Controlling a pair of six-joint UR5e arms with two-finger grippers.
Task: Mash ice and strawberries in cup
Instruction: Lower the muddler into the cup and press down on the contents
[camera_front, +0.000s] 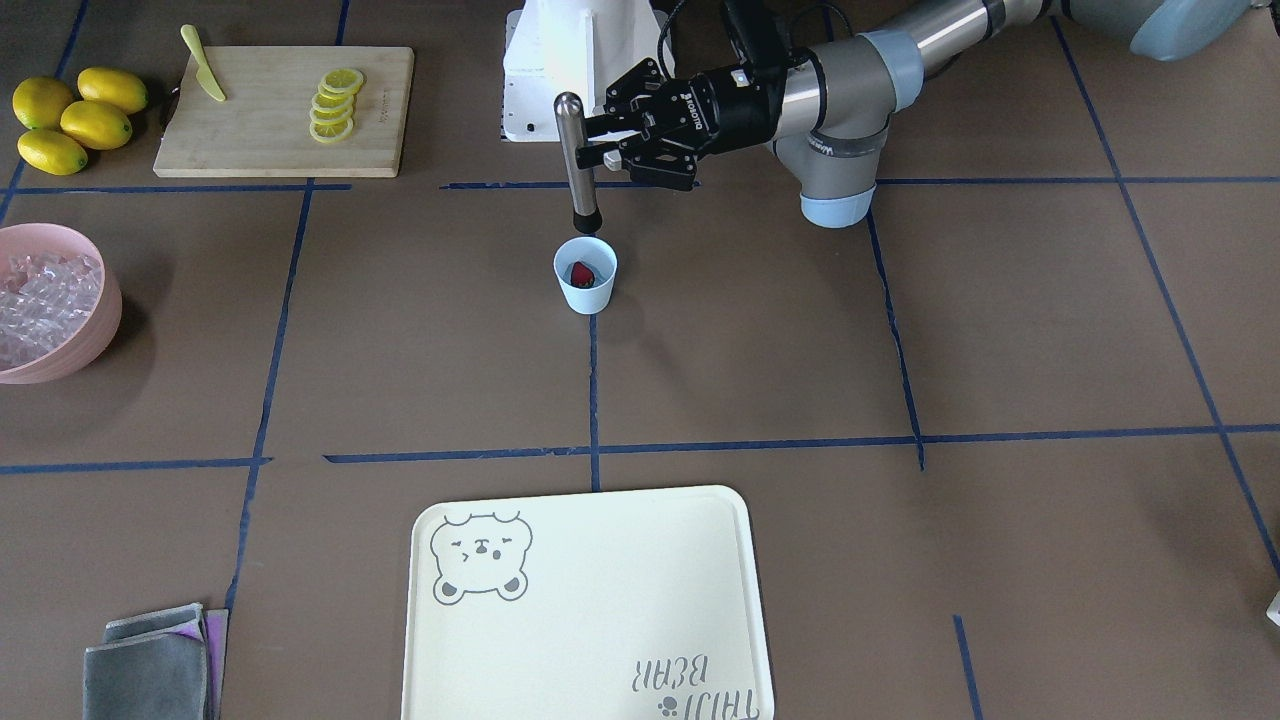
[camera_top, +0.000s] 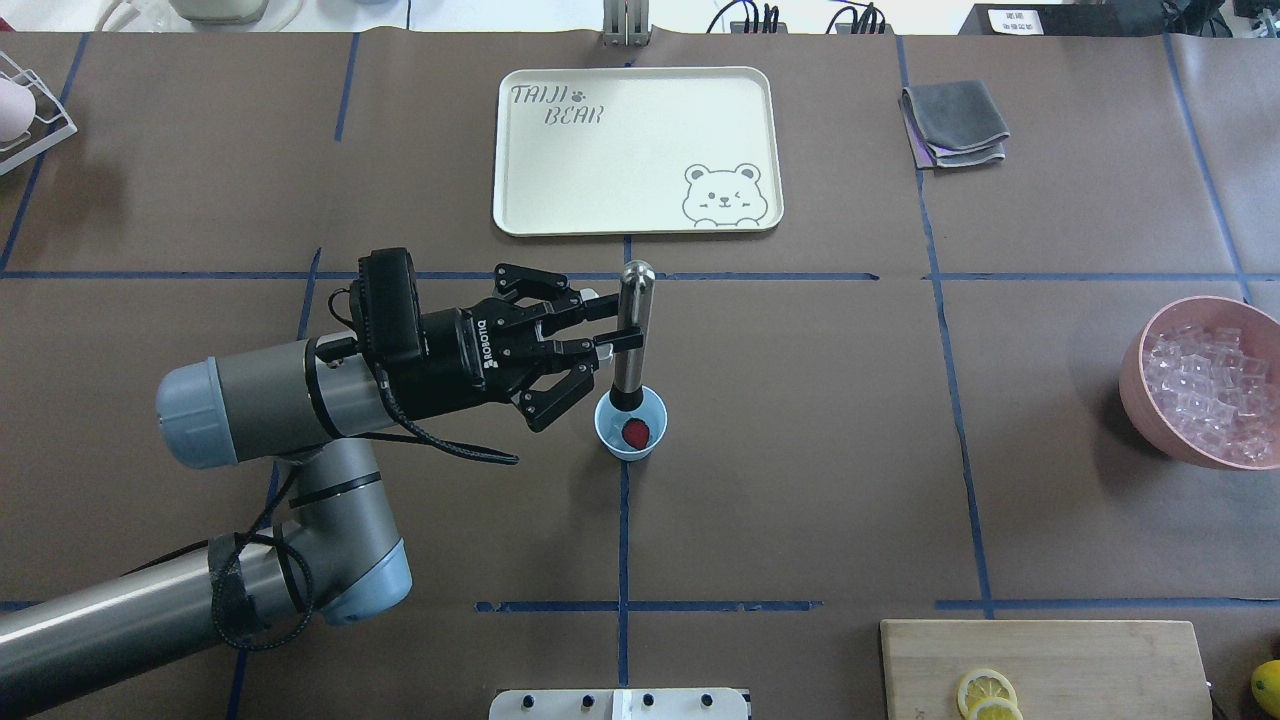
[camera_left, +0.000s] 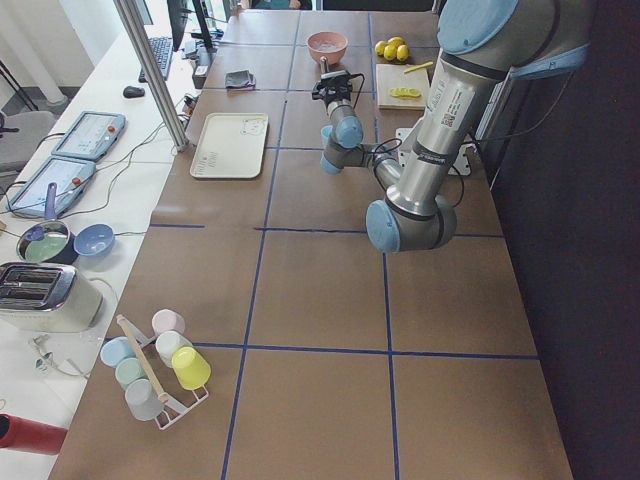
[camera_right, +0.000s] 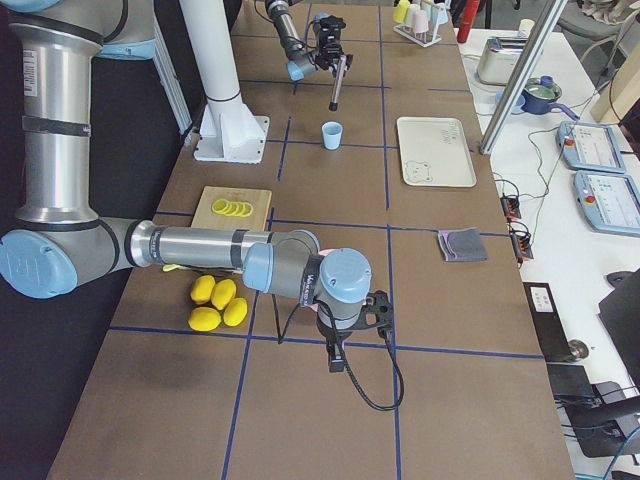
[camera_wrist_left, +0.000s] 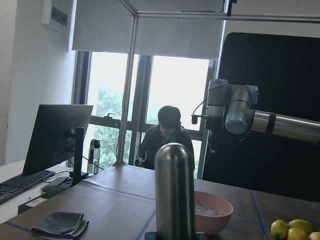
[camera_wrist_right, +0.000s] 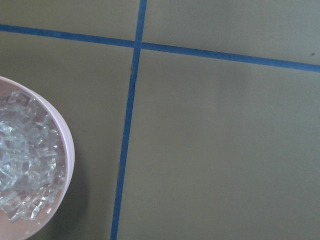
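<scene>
A pale blue cup (camera_front: 586, 295) stands mid-table with one strawberry piece (camera_front: 582, 273) inside. The ice (camera_top: 1195, 385) sits in a pink bowl (camera_top: 1135, 400). The left gripper (camera_top: 608, 334) clamps an upright steel muddler (camera_front: 575, 150) above the rim. An off-centre press could tip the unheld cup. I cannot tell whether the right gripper (camera_right: 335, 355) is open.

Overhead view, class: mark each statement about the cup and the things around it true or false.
1. The left hand grips a steel muddler. True.
2. The cup holds ice. False: only a strawberry shows in it; the ice sits in the pink bowl.
3. The muddler lies flat on the table. False: it is held upright above the cup.
4. Lemon slices lie on the cutting board. True.
</scene>
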